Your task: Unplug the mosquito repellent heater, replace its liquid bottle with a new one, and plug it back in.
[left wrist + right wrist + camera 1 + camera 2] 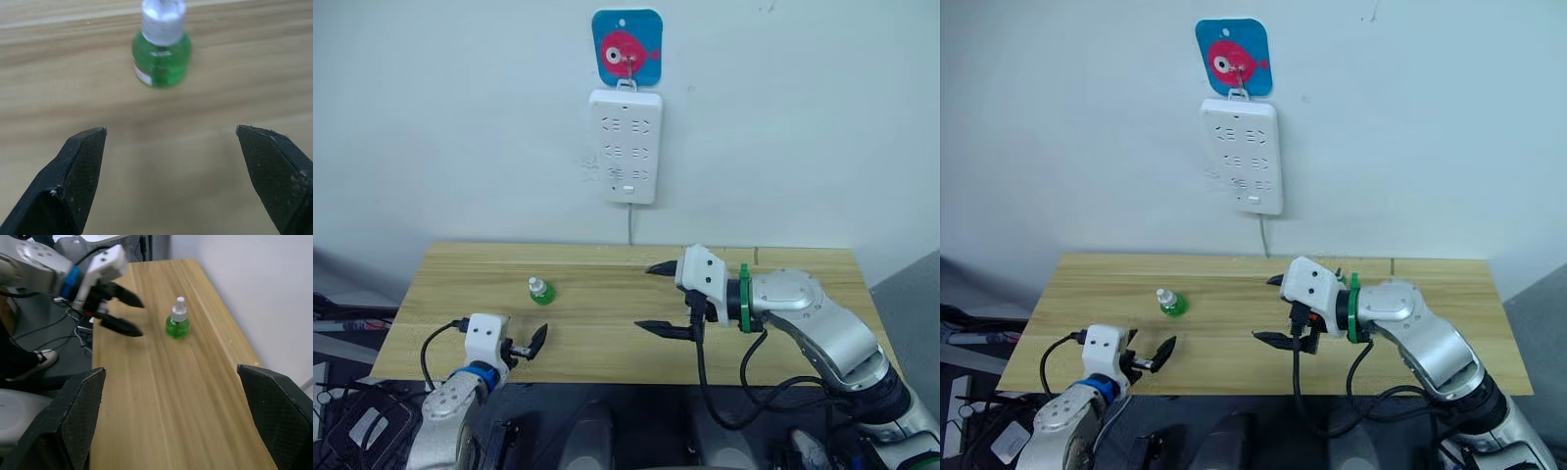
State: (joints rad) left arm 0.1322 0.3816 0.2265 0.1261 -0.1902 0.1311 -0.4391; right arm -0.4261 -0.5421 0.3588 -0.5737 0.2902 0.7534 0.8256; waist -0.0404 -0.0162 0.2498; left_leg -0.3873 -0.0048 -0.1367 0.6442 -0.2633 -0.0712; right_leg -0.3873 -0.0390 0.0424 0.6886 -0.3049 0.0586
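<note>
Green white-capped bottle (160, 51), label unreadable, stands before released left pincer (530, 343); right pincer (662, 298) released.

Silver arms, black cables, black claws

Bright, even indoor light, soft faint shadows on the wooden table (607, 323), white-capped green bottle (161, 54) blurred at twelve o'clock in left wrist view

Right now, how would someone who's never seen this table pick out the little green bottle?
Find the wooden table below the white power strip on the wall. The green bottle stands upright on the table's left half, ahead of the left gripper. It is small, translucent green and white-capped.
</note>
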